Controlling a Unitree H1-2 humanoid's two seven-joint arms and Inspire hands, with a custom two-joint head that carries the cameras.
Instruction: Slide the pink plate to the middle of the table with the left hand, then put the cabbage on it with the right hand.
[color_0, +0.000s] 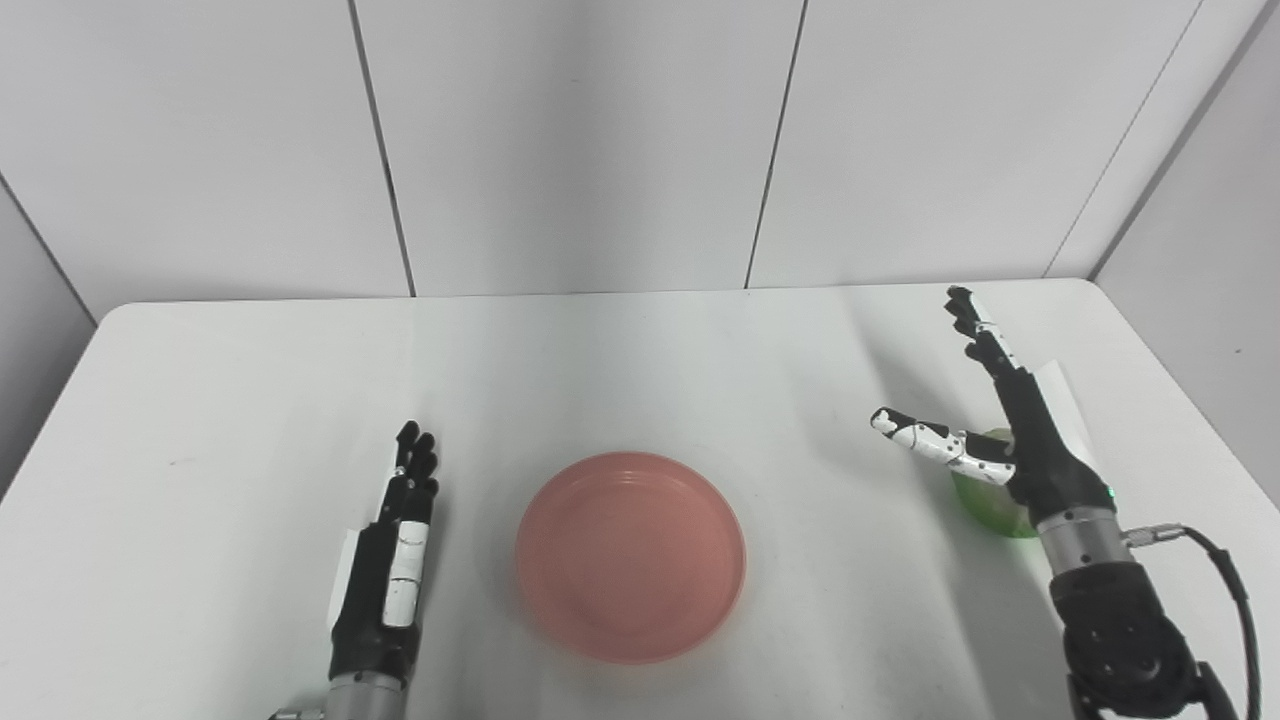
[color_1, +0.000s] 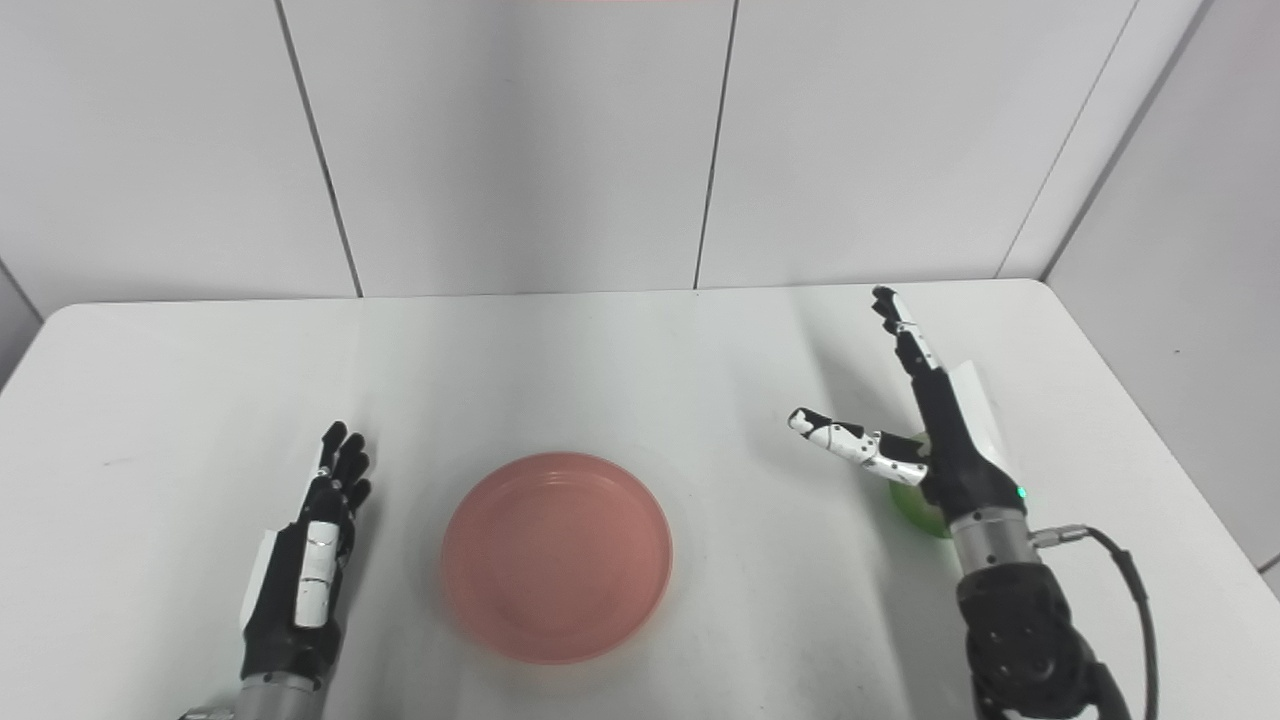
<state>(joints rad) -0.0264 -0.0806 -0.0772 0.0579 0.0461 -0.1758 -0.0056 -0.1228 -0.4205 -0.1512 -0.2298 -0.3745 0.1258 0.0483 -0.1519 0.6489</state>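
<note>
In the left eye view, the pink plate (color_0: 630, 556) lies flat on the white counter (color_0: 620, 360), near the middle and toward the front edge. The left hand (color_0: 385, 575) rests to the left of the plate, apart from it, fingers straight and together, grasping nothing. On the right side, the right hand (color_0: 1000, 440) is raised with its fingers stretched upward and its thumb (color_0: 925, 437) spread out to the left, released and empty. The green cabbage (color_0: 990, 500) sits on the counter directly behind and under that hand, mostly hidden by it; whether the palm touches it cannot be told.

In the right eye view, the same layout shows: the cabbage (color_1: 915, 505) appears as a small green edge beside the right wrist, well apart from the plate (color_1: 556, 555).
</note>
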